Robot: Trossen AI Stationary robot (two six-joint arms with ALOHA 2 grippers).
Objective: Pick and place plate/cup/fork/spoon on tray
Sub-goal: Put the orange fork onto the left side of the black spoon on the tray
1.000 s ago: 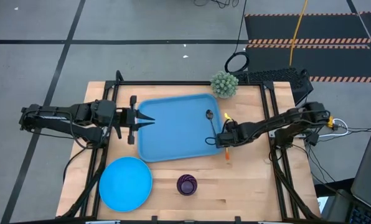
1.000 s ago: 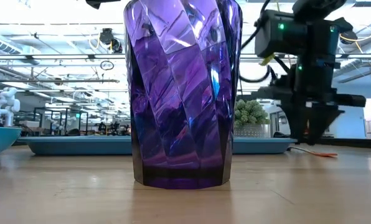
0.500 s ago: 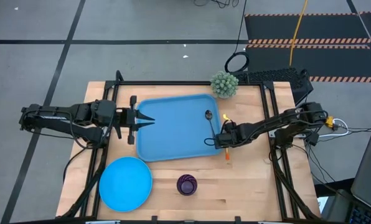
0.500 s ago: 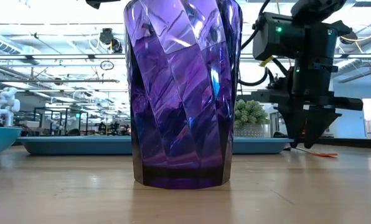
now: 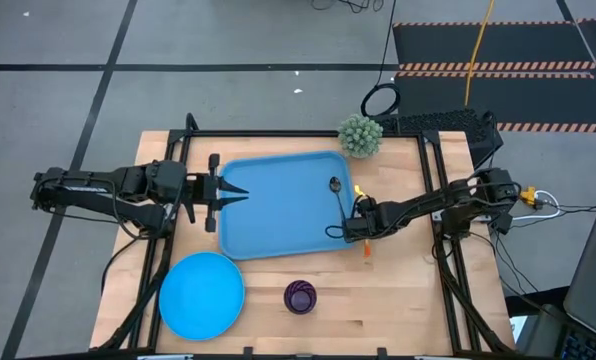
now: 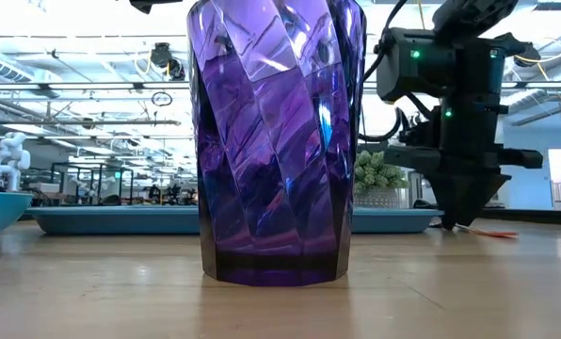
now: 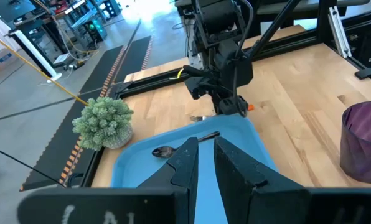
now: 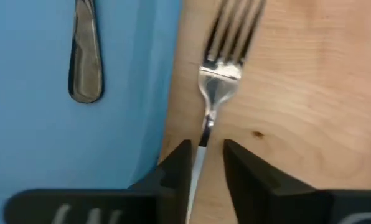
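The orange-handled fork (image 5: 364, 240) lies flat on the table along the right rim of the blue tray (image 5: 268, 220). My right gripper (image 8: 207, 165) points down over it. It is open, with a finger on either side of the fork's thin neck (image 8: 205, 134), and touches nothing. The dark spoon (image 5: 338, 195) lies in the tray. My left gripper (image 5: 240, 195) is open and waits over the tray's left edge. The sky-blue plate (image 5: 201, 293) and purple cup (image 5: 300, 296) stand on the table near the front edge.
A small potted plant (image 5: 360, 135) stands at the tray's far right corner. A black frame (image 5: 433, 190) runs along the table's sides and back. Bare wood lies to the right of the fork and between the cup and the tray.
My right gripper has come down closer to the fork and shifted a little toward the tray. The tray, with the spoon in it, has slid slightly left. The cup and plate have stayed where they were.
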